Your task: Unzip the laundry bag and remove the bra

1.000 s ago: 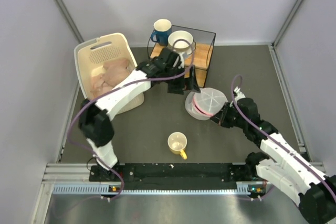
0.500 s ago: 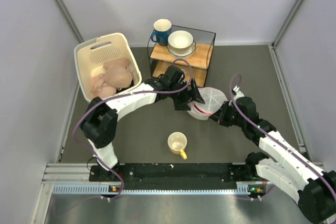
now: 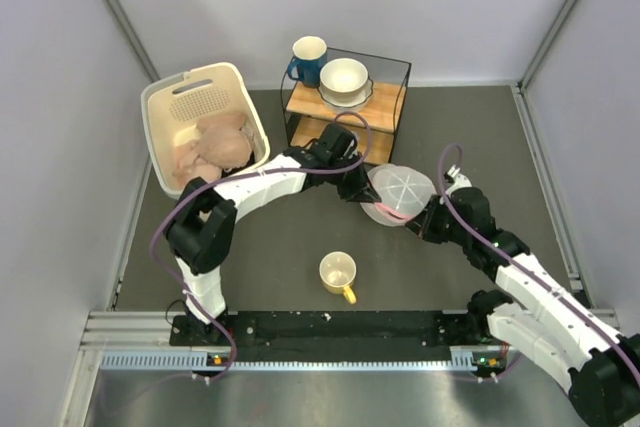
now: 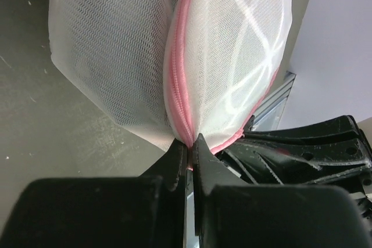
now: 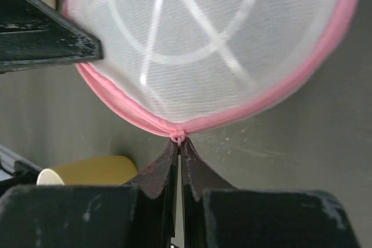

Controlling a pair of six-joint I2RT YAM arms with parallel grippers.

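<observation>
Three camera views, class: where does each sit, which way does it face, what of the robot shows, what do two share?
Top external: overhead behind the bases, facing down; both arms, laundry bag between them.
Left wrist: on its arm, facing along the left gripper, shut on the bag's pink rim.
Right wrist: on its arm, facing along the right gripper, shut on that rim.
Shared: top and right wrist show the yellow mug.

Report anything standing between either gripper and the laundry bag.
Nothing visible. The left gripper and the right gripper are each shut on the pink rim of the bag, from opposite sides.
</observation>
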